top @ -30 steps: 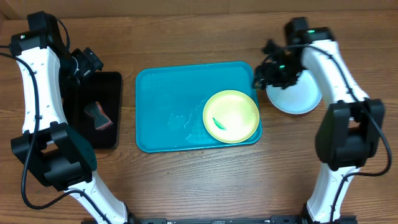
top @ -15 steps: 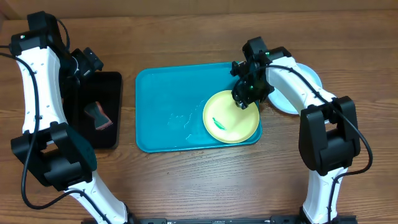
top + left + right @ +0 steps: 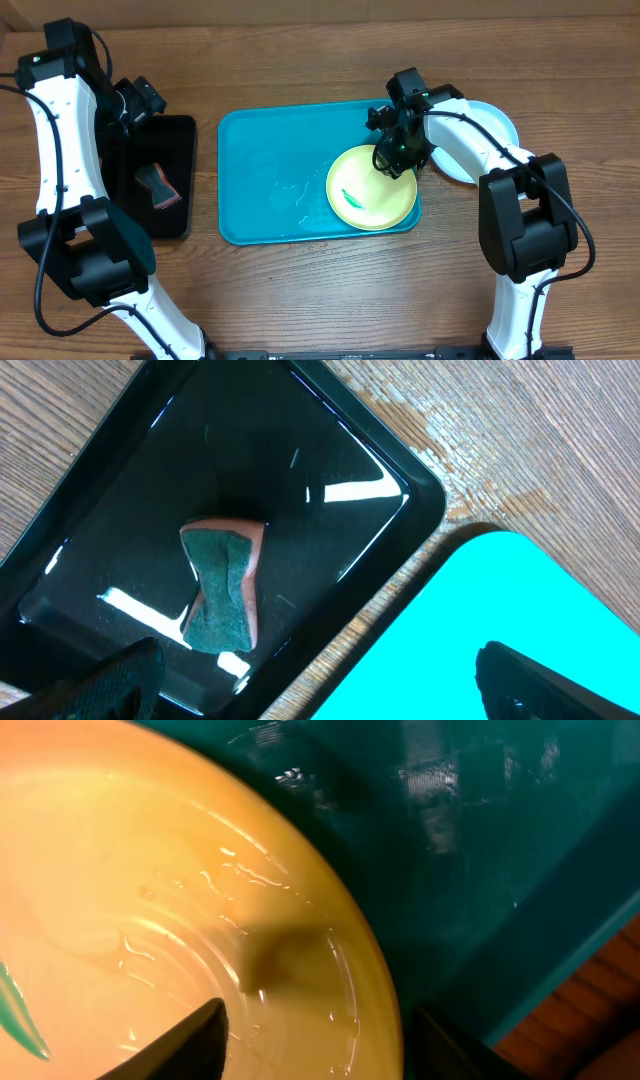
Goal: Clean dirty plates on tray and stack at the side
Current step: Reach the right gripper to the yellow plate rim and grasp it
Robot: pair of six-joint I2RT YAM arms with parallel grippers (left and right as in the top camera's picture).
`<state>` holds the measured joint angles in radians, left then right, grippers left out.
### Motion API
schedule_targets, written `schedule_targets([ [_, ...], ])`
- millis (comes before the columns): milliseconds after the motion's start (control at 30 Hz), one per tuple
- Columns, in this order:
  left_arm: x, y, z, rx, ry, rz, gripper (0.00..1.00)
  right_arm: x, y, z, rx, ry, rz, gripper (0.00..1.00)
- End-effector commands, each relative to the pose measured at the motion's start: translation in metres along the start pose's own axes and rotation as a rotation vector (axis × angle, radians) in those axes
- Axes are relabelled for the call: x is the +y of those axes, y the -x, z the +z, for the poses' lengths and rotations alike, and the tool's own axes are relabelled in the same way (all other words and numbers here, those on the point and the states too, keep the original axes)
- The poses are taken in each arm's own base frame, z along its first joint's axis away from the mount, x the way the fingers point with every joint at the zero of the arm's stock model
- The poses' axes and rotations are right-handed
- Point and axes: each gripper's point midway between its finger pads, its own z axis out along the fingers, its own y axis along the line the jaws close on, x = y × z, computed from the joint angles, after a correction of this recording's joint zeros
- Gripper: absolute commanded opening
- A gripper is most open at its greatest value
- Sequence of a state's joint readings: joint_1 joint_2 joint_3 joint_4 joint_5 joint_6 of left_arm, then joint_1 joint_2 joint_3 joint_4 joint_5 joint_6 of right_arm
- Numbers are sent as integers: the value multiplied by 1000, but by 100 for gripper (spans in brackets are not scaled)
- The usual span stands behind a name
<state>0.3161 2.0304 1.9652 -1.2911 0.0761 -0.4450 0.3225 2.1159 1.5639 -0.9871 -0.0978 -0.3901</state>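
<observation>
The yellow-green plate lies in the right end of the turquoise tray and has a teal-green smear. My right gripper is open over the plate's upper right rim. In the right wrist view its fingers straddle the rim of the plate, with the tray beyond. A white plate lies on the table right of the tray, partly hidden by the right arm. I cannot make out a pale blue plate. My left gripper is open and empty.
A black tray stands left of the turquoise tray and holds a green and pink sponge. In the left wrist view, the black tray's corner sits close to the turquoise tray. Bare wood surrounds them.
My right gripper has moved left from the white plate onto the tray and now sits over the yellow-green plate's rim. The left arm has not moved.
</observation>
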Motion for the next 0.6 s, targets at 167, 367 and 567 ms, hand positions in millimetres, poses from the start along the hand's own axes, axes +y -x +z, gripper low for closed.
schedule_targets([
  [167,-1,1,-1,1,-10,0,100,5,6,-12,-40,9,69,34],
  [367,0,1,-1,1,-10,0,100,18,11,-11,-43,26,178,27],
  [567,-1,1,-1,1,-10,0,100,31,14,-8,-34,-2,226,23],
])
